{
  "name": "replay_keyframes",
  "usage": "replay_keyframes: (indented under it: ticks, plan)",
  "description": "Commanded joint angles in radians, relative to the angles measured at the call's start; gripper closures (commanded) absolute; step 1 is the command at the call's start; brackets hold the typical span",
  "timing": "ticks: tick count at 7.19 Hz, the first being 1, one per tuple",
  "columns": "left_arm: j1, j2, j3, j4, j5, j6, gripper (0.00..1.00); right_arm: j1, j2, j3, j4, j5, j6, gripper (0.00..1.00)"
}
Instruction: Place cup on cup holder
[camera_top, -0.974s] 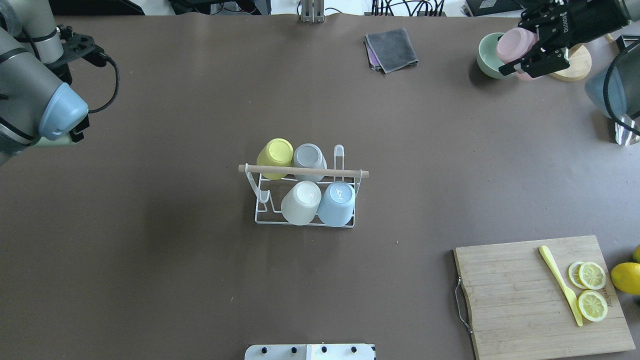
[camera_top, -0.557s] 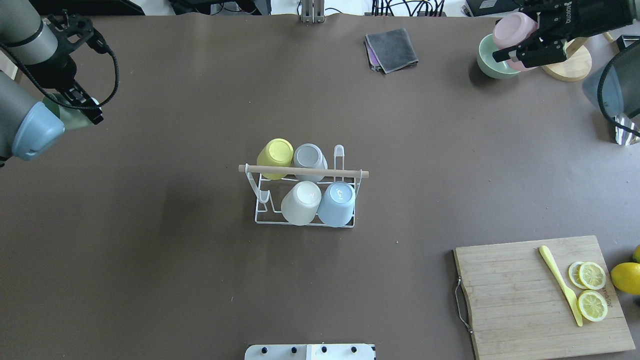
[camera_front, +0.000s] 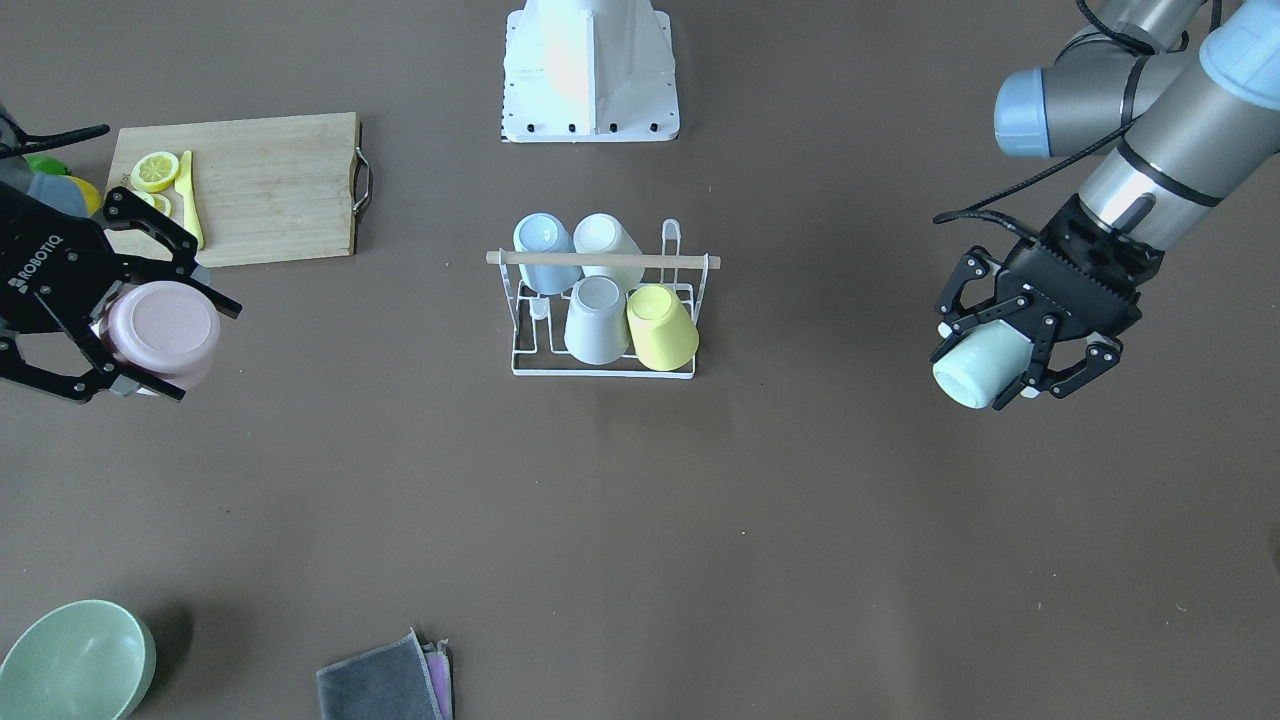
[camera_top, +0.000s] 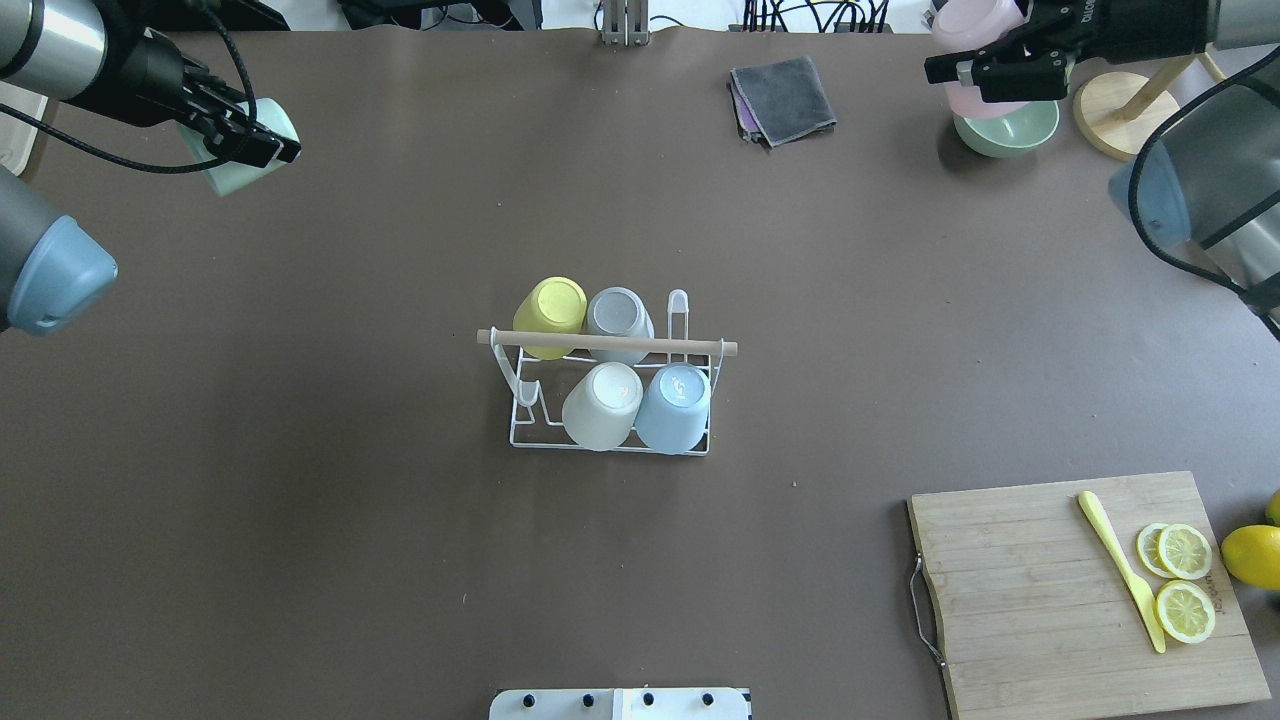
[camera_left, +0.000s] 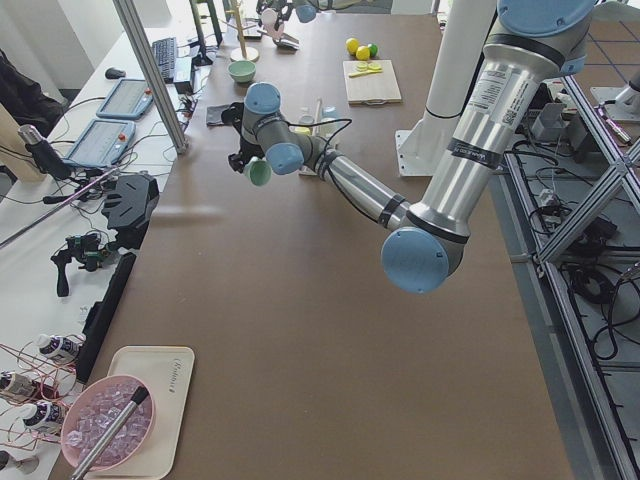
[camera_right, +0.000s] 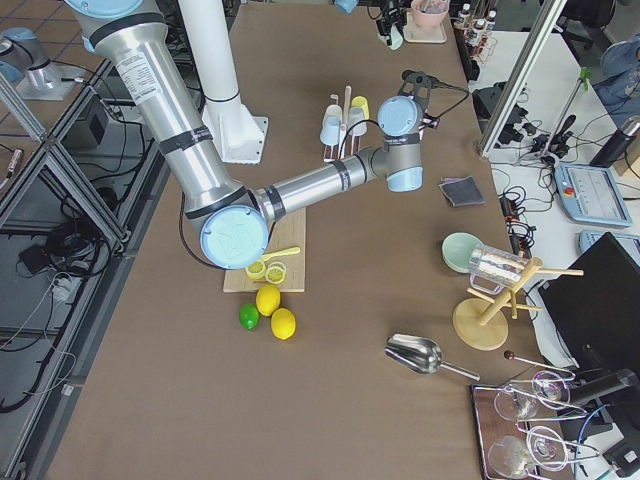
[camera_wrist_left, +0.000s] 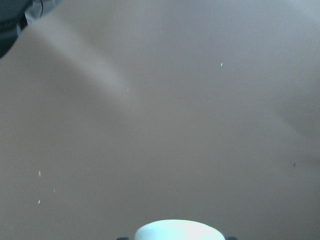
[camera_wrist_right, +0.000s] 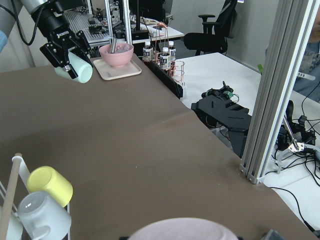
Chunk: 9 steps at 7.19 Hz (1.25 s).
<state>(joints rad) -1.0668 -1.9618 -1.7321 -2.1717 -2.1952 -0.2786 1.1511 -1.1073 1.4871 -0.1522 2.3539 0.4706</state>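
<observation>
Cup holder (camera_top: 690, 345): four cups (camera_top: 602, 404); left pincer (camera_front: 985, 365) clamps mint cup (camera_front: 968, 380), right pincer (camera_front: 195, 350) pink cup (camera_front: 160, 325).

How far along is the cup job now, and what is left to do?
Done: four cups sit upside down on the cup holder. In hand: the left gripper holds a mint green cup and the right gripper holds a pink cup, both in the air far from the holder. Left: bring each to a free prong; two look free.
</observation>
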Motion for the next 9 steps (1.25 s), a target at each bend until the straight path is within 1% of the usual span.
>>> replay_keyframes:
  ticks: [1,2,3,4,5,6,8,9]
  plan:
    - [0.005,0.003,0.003,-0.321,0.009,-0.138,1.0,-0.103,0.009,0.002,0.103,-0.16,0.147,1.0]
    - [0.008,0.014,-0.003,-0.453,0.084,-0.202,1.0,-0.131,0.018,0.004,0.133,-0.189,0.207,1.0]
    - [0.071,0.026,-0.004,-0.571,0.188,-0.258,1.0,-0.178,0.011,0.002,0.217,-0.262,0.265,1.0]
    - [0.171,0.033,-0.006,-0.69,0.327,-0.261,1.0,-0.216,0.017,0.002,0.232,-0.287,0.266,1.0]
    - [0.254,0.046,-0.007,-0.788,0.445,-0.26,1.0,-0.282,0.035,0.005,0.241,-0.347,0.26,1.0]
    - [0.315,0.073,-0.012,-0.872,0.539,-0.252,1.0,-0.328,0.046,0.009,0.255,-0.381,0.254,1.0]
    - [0.46,0.076,-0.017,-0.997,0.795,-0.234,1.0,-0.384,0.069,0.009,0.256,-0.404,0.232,1.0]
    - [0.555,0.077,-0.015,-1.054,0.936,-0.144,1.0,-0.404,0.066,0.001,0.255,-0.409,0.173,1.0]
